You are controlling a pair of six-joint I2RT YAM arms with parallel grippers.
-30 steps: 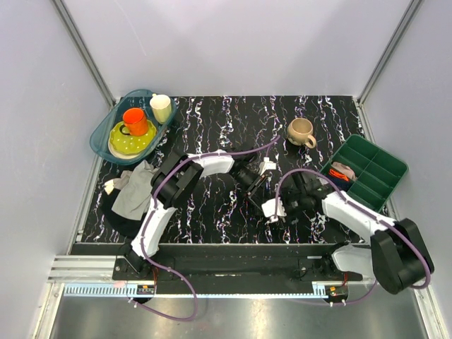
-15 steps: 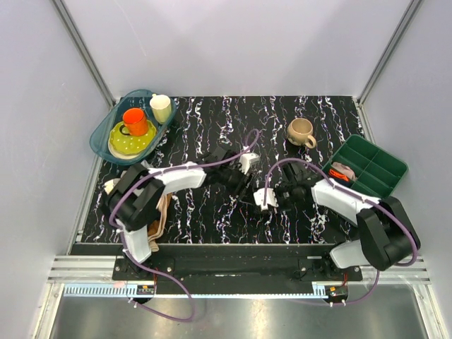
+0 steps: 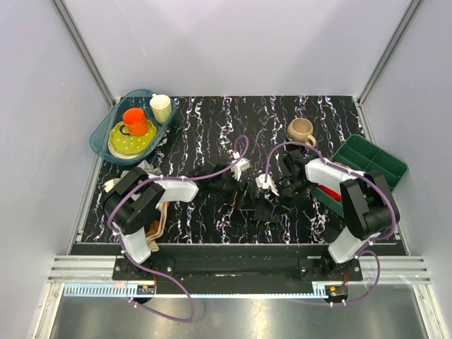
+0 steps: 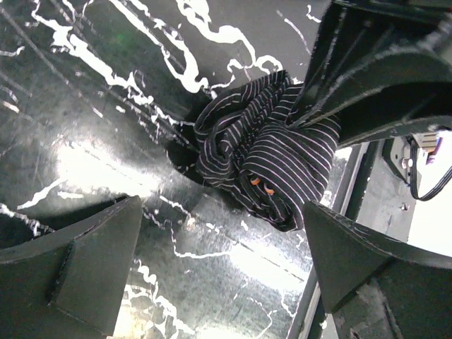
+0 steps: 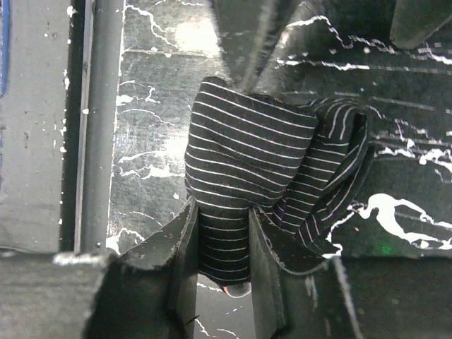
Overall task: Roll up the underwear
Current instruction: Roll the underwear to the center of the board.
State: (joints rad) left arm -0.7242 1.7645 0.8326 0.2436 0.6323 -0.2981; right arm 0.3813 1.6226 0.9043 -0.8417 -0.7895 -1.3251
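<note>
The underwear (image 5: 244, 145), dark with thin pale stripes, lies bunched in a loose roll on the black marbled table (image 3: 205, 127). My right gripper (image 5: 222, 244) is shut on one end of it, the cloth pinched between both fingers. In the left wrist view the underwear (image 4: 272, 159) sits just beyond my left gripper (image 4: 222, 212), which is wide open and holds nothing. From above, the underwear (image 3: 263, 209) is at mid table, with the left gripper (image 3: 236, 189) to its left and the right gripper (image 3: 274, 192) over it.
A teal tub (image 3: 99, 138) at the back left holds a yellow plate (image 3: 127, 141), an orange cup (image 3: 135, 121) and a cream cup (image 3: 162, 107). A tan mug (image 3: 301, 131) stands at the back right. A green tray (image 3: 381, 159) is at the right edge. Piled clothes (image 3: 161, 217) lie under the left arm.
The left gripper has opened, let go of the underwear and drawn back leftward. The right gripper has turned and shifted slightly back and shut on the underwear.
</note>
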